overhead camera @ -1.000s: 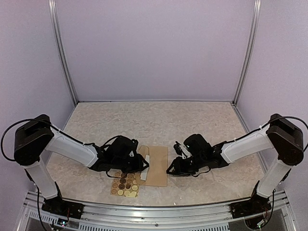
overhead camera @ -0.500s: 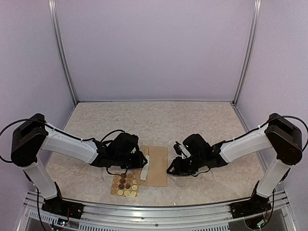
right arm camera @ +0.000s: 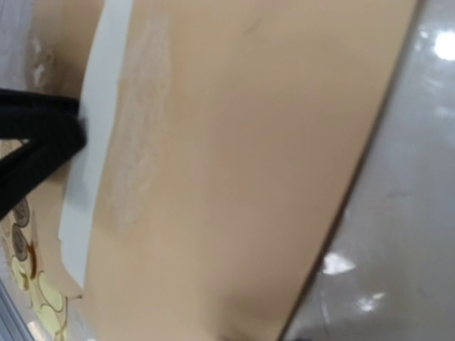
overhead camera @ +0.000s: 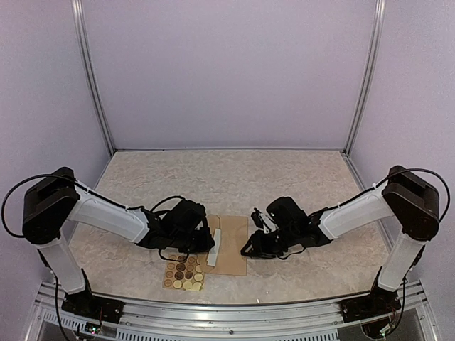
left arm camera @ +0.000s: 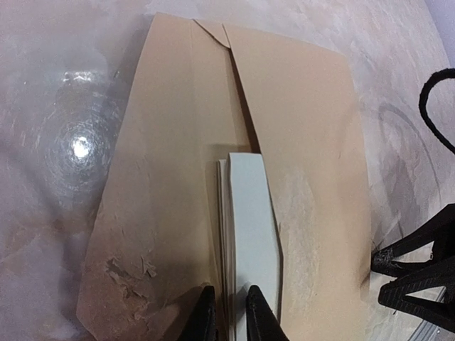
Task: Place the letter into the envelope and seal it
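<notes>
The letter, left hand closing on it, lies partly in envelope on speckled tabletop.

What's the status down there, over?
Left gripper closing on letter, partly inside envelope. Right gripper at envelope's right edge, jaws unclear. Sticker sheet beside, not blocking.

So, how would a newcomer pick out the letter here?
On the table, near the front middle, a tan envelope lies flat. The letter is the narrow white folded strip poking from it, with the left gripper closing on it; the neighbouring sticker sheet is tan with round dots.
</notes>
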